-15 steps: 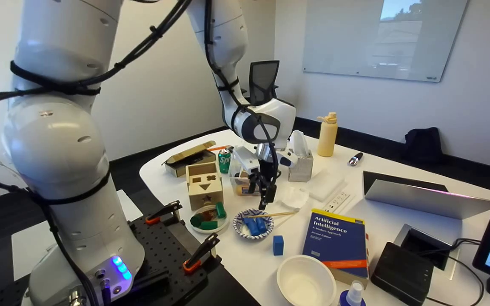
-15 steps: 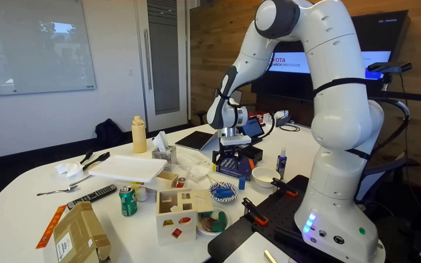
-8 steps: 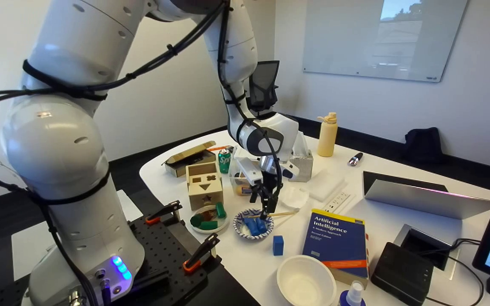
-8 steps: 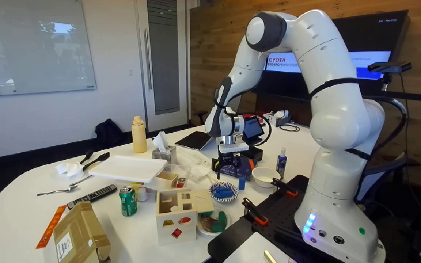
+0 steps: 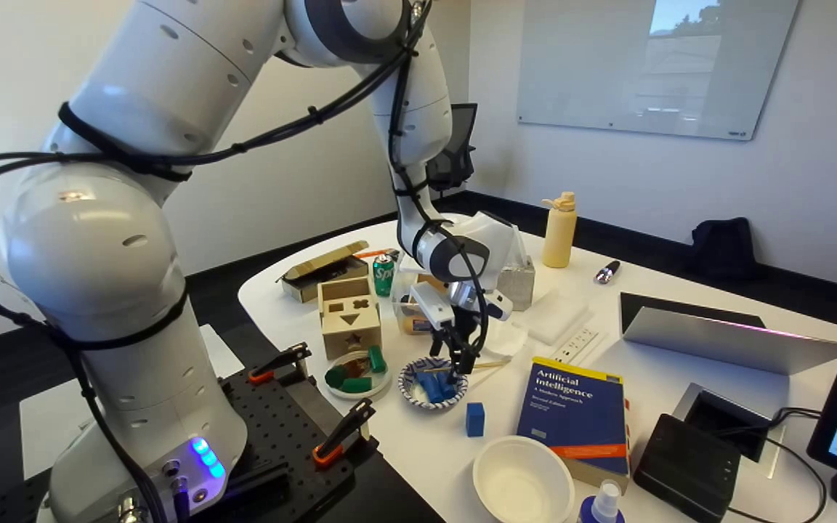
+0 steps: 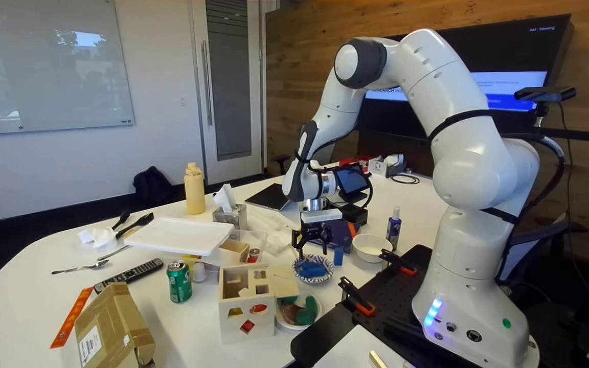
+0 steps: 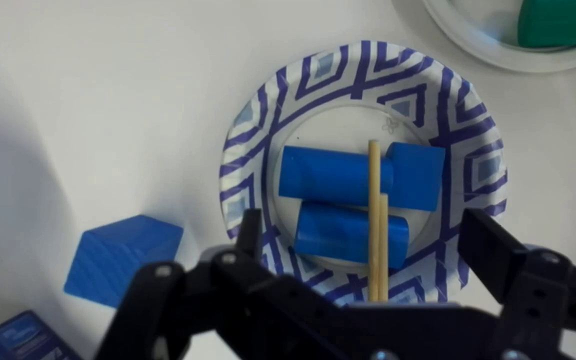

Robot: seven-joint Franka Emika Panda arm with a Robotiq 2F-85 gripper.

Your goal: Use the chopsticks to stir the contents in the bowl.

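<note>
You have your black, two-fingered pincer point(image 7: 361, 216) spread wide and gripping nothing, over the small, shallow, blue-and-white patterned bowl point(image 7: 324, 65). The thin, straight, pale wooden chopsticks point(image 7: 374, 220) lie side by side across the bowl's rim: one end of the pair sits over the smooth blue blocks point(image 7: 330, 175) inside the bowl, and the rest reaches out past the rim. In the wrist view they pass between your two fingers point(image 7: 249, 232), roughly midway, with their long axis square to the way the pincer closes. That crossing is what your next move turns on: lowered straight down and squeezed, the pincer should catch both sticks. Your fingertips hang only a few centimetres above the bowl, so feel your way down gently; they could press on its rim. Just beside the bowl, not touching it, a loose blue wooden block point(image 7: 118, 260) stands on the white surface point(image 7: 118, 75). Stirring looks not yet begun.
</note>
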